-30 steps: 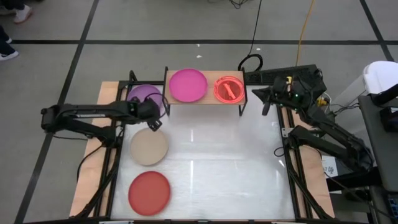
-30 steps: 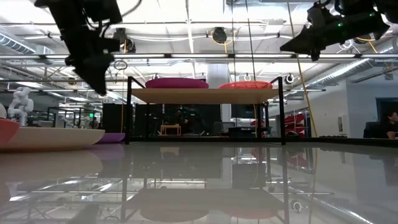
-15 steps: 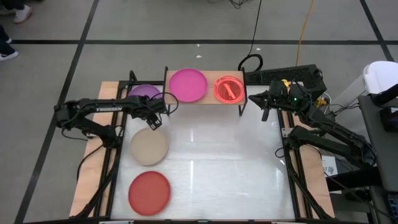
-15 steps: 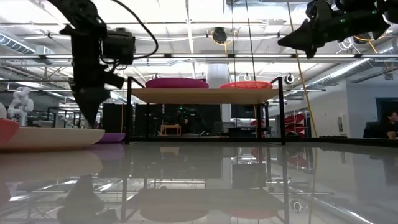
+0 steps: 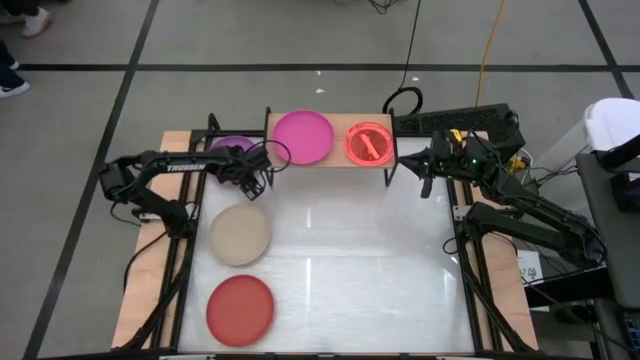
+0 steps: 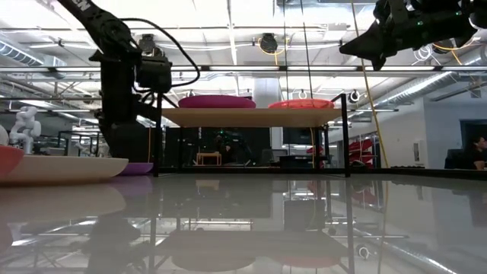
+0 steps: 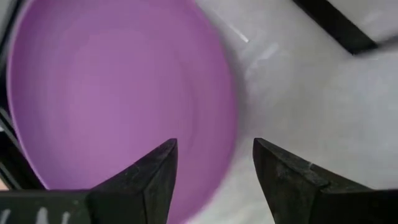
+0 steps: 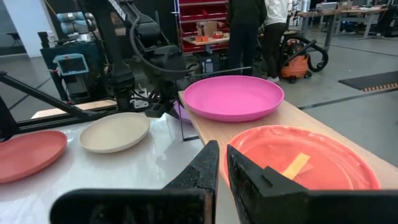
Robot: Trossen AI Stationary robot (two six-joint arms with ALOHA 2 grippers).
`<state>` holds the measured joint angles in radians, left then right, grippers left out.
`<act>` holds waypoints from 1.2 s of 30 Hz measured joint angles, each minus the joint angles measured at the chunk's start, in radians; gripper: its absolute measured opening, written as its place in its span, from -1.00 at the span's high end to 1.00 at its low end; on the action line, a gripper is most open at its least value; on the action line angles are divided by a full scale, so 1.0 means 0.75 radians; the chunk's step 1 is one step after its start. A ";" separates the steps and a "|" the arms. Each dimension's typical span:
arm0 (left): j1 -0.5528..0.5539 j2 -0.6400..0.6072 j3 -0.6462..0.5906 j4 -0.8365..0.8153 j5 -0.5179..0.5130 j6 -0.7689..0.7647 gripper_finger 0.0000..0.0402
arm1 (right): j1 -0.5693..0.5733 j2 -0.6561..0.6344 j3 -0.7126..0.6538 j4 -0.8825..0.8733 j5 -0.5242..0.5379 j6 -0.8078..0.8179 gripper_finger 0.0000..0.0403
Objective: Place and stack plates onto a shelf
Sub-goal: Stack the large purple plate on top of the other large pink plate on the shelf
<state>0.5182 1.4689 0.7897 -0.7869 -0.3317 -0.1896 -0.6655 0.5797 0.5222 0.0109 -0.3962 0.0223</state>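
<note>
on the shelf (image 5: 340, 164) i see the magenta plate (image 5: 302, 136) and an orange plate (image 5: 368, 144). my left tool (image 7: 214, 165) is open over the purple plate (image 7: 118, 99) beside the shelf. beige plate (image 5: 239, 235) and red plate (image 5: 240, 308) wait on the surface (image 5: 370, 270). right tool (image 8: 222, 163) closed, empty.

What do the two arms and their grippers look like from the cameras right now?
Both are dark, near-black jointed arms with black cables looped alongside. The left arm carries white lettering on its forearm link; its left gripper has two matte black wedge-shaped fingers. The right arm shows small green and yellow lights near the wrist; its right gripper has two black textured fingers.
</note>
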 joint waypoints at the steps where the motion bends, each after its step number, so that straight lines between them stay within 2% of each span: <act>1: 0.007 0.001 0.002 0.005 -0.002 0.011 -0.08 | 0.000 0.000 0.000 0.000 0.000 0.000 0.90; 10: 0.028 -0.008 -0.001 -0.045 -0.006 0.023 -0.08 | 0.000 0.000 0.000 -0.015 0.002 -0.010 0.90; 15: 0.020 -0.149 -0.097 -0.069 -0.024 -0.007 -0.08 | 0.000 -0.001 0.000 -0.042 0.002 -0.010 0.90; 19: 0.018 -0.290 -0.249 0.102 -0.012 -0.028 -0.07 | 0.000 -0.004 0.000 -0.061 0.002 -0.018 0.90; 21: 0.018 -0.315 -0.249 0.119 -0.007 -0.020 -0.07 | 0.000 -0.005 0.000 -0.054 0.002 -0.021 0.90; 28: 0.018 -0.281 -0.256 0.114 -0.033 -0.091 -0.07 | 0.000 -0.005 0.000 -0.040 0.006 -0.013 0.90; 36: 0.048 -0.123 -0.258 0.137 -0.061 -0.125 -0.05 | 0.000 -0.005 0.000 -0.040 0.009 -0.011 0.90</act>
<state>0.5544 1.3770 0.5964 -0.6838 -0.3777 -0.2836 -0.6655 0.5762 0.5224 -0.0192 -0.3893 0.0143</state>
